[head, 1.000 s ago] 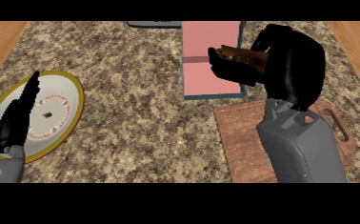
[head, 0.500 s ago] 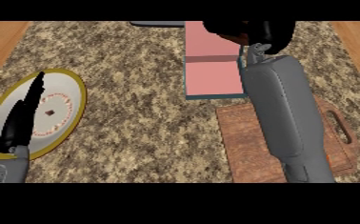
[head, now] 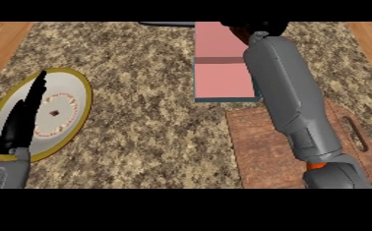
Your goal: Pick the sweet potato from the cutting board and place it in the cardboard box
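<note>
**Head view: right arm stretched over the box at the counter's far edge**

Head view shows the right forearm running from the near right corner across the cutting board and along the right side of the cardboard box. The right hand sits at the far end of the box, cut off by the view's upper edge. Whether it grips anything cannot be told. The sweet potato is not visible, and where it lies cannot be told.

The box is pink inside with a darker band across its middle, and its near edge lies just beside the board's far corner. The board's handle slot shows to the right of the arm.

At the near left, the left hand rests over a yellow-rimmed plate, fingers straight and released, holding nothing. The plate bears a ring of reddish marks and a small dark spot at its centre, too small to read.

Speckled counter lies open between the plate and the box. A dark flat object sits at the far edge, left of the box. Wooden strips border the counter on both sides.
</note>
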`<state>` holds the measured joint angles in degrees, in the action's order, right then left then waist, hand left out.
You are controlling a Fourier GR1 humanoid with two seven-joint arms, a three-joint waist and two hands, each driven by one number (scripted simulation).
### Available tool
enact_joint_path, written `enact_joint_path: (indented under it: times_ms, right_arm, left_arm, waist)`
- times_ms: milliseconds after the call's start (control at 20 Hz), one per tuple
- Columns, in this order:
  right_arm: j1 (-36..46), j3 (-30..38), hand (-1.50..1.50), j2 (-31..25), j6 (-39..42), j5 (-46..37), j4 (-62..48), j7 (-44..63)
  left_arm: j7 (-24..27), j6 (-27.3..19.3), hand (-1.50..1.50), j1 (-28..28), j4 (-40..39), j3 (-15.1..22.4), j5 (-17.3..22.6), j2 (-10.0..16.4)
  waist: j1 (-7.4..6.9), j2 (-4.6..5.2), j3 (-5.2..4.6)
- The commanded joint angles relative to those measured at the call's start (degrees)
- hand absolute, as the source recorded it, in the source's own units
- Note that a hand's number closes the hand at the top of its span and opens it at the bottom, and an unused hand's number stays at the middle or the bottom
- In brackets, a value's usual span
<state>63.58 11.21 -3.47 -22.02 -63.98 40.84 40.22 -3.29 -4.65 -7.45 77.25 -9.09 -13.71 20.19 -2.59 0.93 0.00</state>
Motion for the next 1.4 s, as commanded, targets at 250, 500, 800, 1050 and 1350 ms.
enact_joint_path:
  times_ms: [250,500,800,1050,1350]
  right_arm:
    - [2.94,9.65,-1.5,-1.19,-9.63,7.67,-16.61,-6.26]
    - [5.63,11.23,-1.5,-1.21,-15.19,9.52,-19.52,-12.77]
    - [4.22,12.46,-1.5,-1.05,-25.33,11.48,-16.77,-21.53]
    - [4.46,15.94,-1.5,-0.2,-30.36,17.38,-13.47,-27.05]
    - [-5.01,15.8,-1.5,-1.25,-22.88,25.62,0.36,-32.96]
  left_arm:
    - [-1.89,2.92,0.0,-1.66,1.56,-0.96,1.76,1.54]
    - [0.49,1.1,0.0,-1.51,-0.88,-1.1,0.63,0.47]
    - [0.17,1.1,0.0,-1.53,-1.8,-1.21,-0.03,0.76]
    - [-0.45,-0.66,0.0,0.19,0.03,0.24,-1.66,-1.21]
    - [-0.21,0.13,0.0,2.5,0.57,-2.4,-0.37,0.16]
  waist:
    - [-1.27,0.44,0.1]
    - [-1.26,0.56,0.04]
    - [-0.09,0.11,0.06]
    - [0.5,-0.27,0.07]
    - [2.92,-1.29,0.03]
